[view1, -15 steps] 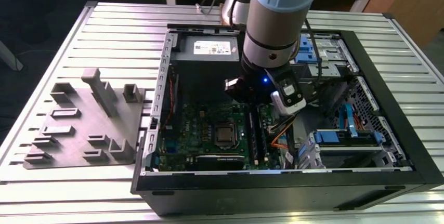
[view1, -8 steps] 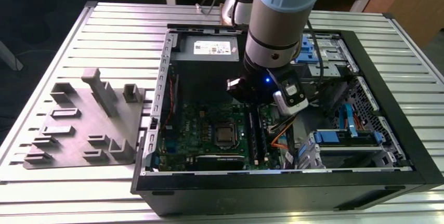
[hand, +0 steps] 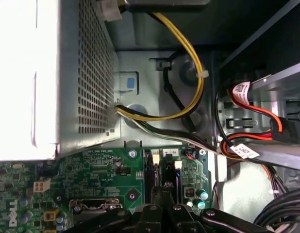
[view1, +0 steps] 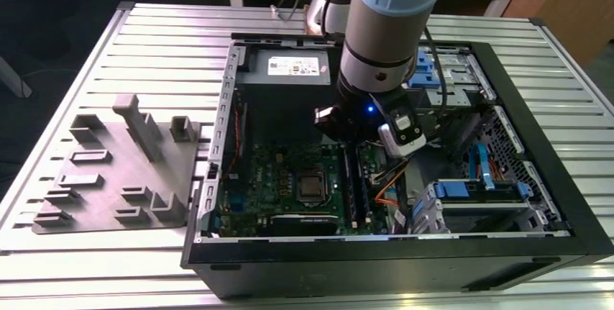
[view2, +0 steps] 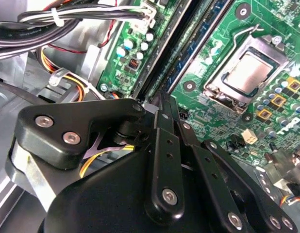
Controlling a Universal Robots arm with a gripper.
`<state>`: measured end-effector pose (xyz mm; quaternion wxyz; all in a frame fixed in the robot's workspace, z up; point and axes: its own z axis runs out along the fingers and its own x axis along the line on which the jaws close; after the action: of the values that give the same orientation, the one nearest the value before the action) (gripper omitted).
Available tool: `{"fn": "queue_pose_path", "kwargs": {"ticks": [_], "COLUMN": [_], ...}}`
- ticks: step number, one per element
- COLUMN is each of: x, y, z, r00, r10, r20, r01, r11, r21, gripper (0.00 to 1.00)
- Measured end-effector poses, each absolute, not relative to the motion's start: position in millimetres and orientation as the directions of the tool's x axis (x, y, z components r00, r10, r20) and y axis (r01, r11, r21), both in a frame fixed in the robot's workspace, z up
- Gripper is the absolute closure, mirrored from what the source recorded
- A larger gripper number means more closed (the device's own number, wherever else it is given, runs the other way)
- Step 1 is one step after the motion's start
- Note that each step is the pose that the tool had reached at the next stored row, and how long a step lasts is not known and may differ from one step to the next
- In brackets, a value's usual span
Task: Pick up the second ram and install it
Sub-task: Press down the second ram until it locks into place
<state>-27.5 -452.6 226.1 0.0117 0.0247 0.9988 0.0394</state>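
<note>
Pressing with closed tool on the second ram directly beneath; probably best pushed straight down, evenly, kept square to its slot.

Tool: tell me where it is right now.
The tool is inside the computer case, over the memory slots, on the exterior view's right of the processor socket.

Silver-and-pale-blue arm with black, silver-screwed gripper linkages.
</note>
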Motion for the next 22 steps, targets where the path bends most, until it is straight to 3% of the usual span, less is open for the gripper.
{"fn": "queue_pose_path", "kwargs": {"ticks": [22], "x": [-29.4], "y": [-452.1], "z": [217.7], "r00": [-0.999], "r10": [0.050], "r20": [-0.021], "r01": [0.048], "r11": [0.996], "r21": [0.079], "gripper": [0.93]}}
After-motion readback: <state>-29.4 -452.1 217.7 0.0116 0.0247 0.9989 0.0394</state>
